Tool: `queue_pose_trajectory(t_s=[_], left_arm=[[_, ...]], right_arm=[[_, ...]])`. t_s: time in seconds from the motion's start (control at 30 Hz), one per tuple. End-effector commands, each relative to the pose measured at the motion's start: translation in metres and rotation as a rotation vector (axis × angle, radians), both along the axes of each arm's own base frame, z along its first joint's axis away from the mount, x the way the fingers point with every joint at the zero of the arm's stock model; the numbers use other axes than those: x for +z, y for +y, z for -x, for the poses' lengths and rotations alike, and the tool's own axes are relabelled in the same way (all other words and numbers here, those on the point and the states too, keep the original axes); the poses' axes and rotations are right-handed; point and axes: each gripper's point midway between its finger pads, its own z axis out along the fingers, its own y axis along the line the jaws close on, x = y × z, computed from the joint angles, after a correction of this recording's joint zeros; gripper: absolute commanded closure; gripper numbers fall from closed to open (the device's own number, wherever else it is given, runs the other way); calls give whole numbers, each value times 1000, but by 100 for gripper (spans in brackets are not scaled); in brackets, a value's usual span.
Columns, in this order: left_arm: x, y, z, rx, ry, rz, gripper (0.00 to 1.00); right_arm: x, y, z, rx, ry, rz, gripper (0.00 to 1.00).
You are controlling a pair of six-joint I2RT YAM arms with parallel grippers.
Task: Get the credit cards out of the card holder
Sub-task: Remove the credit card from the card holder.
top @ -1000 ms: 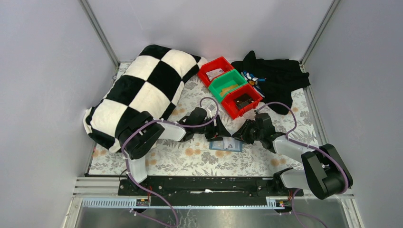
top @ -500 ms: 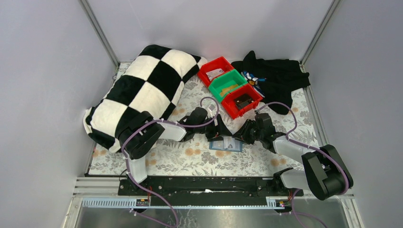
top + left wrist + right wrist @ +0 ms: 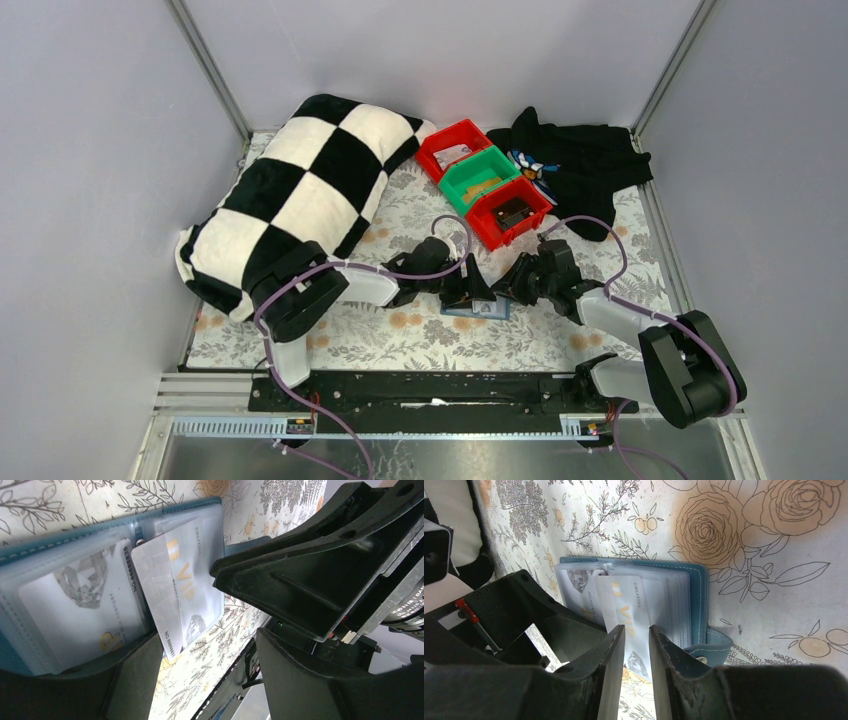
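Note:
The teal card holder [image 3: 476, 309] lies open on the floral cloth between both grippers. In the left wrist view its clear pockets [image 3: 60, 580] hold a pale diamond-print card [image 3: 85, 605]. A second credit card marked VIP [image 3: 187, 580] sticks halfway out of the holder, tilted. My left gripper [image 3: 210, 675] is open wide, one finger [image 3: 132, 680] at the holder's near edge. My right gripper [image 3: 637, 635] is at the VIP card [image 3: 629, 605], its jaws a narrow gap apart. The holder's snap strap [image 3: 711, 647] sits beside the right finger.
A checkered pillow [image 3: 300, 190] fills the back left. Behind the grippers stand a red bin [image 3: 452, 148], a green bin [image 3: 480, 178] and another red bin [image 3: 510, 212]. Black cloth [image 3: 580, 165] lies at the back right. The grippers nearly touch above the holder.
My left gripper has moved nearer, over the holder's left side. The right gripper and the holder have stayed where they were.

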Motion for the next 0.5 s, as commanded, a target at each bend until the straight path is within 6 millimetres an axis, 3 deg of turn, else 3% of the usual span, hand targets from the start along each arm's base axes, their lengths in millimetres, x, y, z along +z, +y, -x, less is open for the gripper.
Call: queue_pose_trajectory(t_s=[0.0,0.17,0.47], left_arm=[[-45,30,14,43,77,-188,26],[-47,28,13,53,75,-172,27],[-30,21,6,102,43,-52,45]], right_arm=[[-39,-29,33,-23,142,146,67],[-39,-29,33,-21,145,142,67],[-42,-30,36,-21,151,142,67]])
